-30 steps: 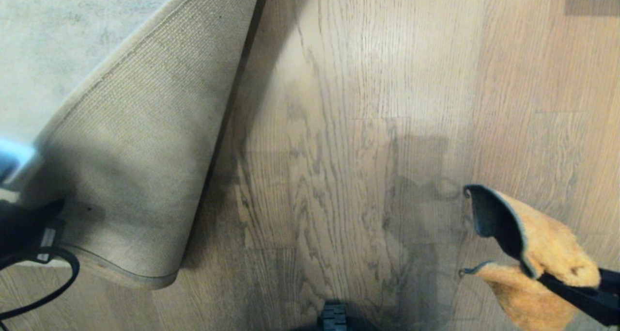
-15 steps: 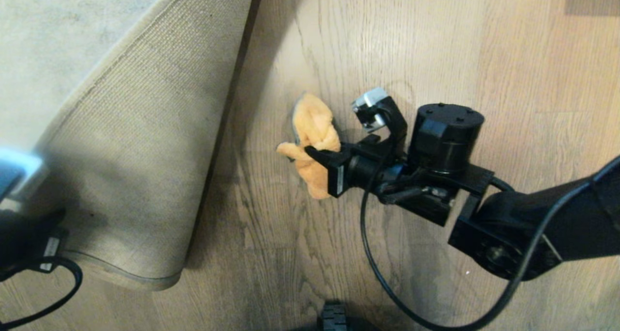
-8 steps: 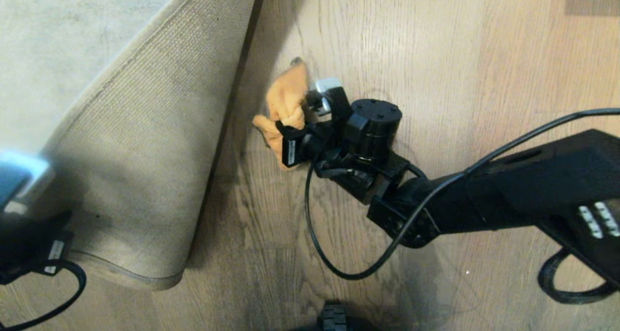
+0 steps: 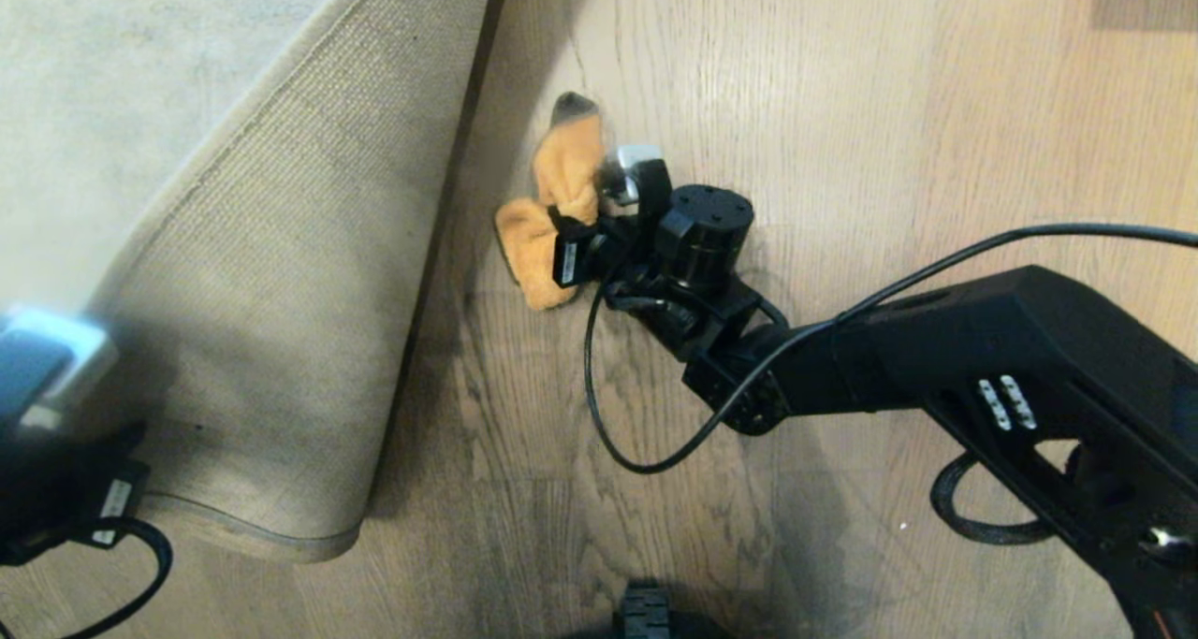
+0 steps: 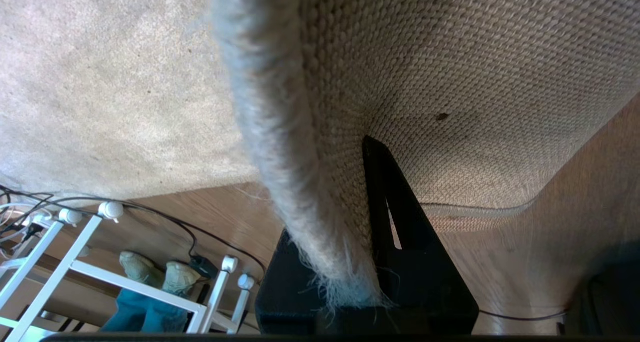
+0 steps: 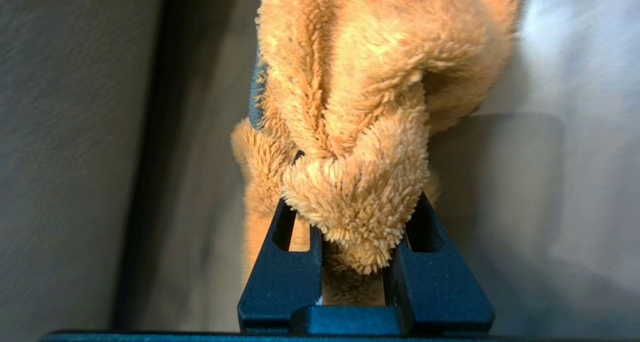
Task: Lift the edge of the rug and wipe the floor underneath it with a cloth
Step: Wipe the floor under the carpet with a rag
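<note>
Between the right pincer's point(image 6: 352, 242) fingers sat the cloth point(image 6: 370, 106), clamped, on the floor point(image 4: 842, 106). Beside it the left pincer point(image 5: 345, 262) gripped the raised rug edge point(image 5: 280, 146).

orange cloth point(image 6: 360, 131) in right gripper point(image 6: 352, 242)

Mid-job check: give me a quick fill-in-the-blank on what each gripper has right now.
1. The right gripper is shut on the orange ____.
2. The left gripper holds the rug edge ____ off the floor.
3. The rug's exposed underside is a coarse tan ____ backing.

Missing words: cloth; lifted; woven
</note>
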{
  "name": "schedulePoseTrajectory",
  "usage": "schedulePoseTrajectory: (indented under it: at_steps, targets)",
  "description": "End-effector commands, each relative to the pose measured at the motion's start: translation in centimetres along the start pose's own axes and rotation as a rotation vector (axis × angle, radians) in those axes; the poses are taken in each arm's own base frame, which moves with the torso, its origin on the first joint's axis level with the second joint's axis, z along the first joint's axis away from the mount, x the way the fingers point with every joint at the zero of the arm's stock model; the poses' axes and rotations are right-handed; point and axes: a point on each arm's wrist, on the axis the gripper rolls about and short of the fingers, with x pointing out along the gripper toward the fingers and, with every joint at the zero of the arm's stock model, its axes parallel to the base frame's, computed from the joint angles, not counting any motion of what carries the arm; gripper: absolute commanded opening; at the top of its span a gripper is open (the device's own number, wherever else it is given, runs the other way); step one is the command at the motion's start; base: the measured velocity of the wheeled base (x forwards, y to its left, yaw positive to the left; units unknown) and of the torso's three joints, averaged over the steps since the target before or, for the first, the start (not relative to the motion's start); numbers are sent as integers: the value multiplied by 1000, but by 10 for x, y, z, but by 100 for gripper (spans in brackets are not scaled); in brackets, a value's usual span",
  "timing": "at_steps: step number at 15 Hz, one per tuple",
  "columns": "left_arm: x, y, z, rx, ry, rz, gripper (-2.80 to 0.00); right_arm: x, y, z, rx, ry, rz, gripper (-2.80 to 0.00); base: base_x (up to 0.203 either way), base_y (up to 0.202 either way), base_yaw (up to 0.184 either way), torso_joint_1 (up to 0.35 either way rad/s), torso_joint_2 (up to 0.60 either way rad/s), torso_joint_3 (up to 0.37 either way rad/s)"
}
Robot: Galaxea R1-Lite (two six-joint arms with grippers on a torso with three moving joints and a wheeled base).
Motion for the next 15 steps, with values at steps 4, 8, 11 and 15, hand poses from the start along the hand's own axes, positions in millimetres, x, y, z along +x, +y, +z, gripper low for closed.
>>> schedulePoseTrajectory:
  at_steps: [4,8,11,15]
  targets:
    - [1,-3,-1,10,5,-14,-280,9,-41,18,-23,-56,-86,-280,0,0,0,0,0,0]
    - [1,-7,-1,22,-1,-37,-280,17,-69,47,-39,-109,-140,-280,0,0,0,0,0,0]
    - [1,-7,0,24,-3,-40,-280,16,-72,56,-42,-112,-145,-280,0,0,0,0,0,0]
    - [1,-7,1,21,-9,-36,-280,10,-48,43,-30,-55,-98,-280,0,0,0,0,0,0]
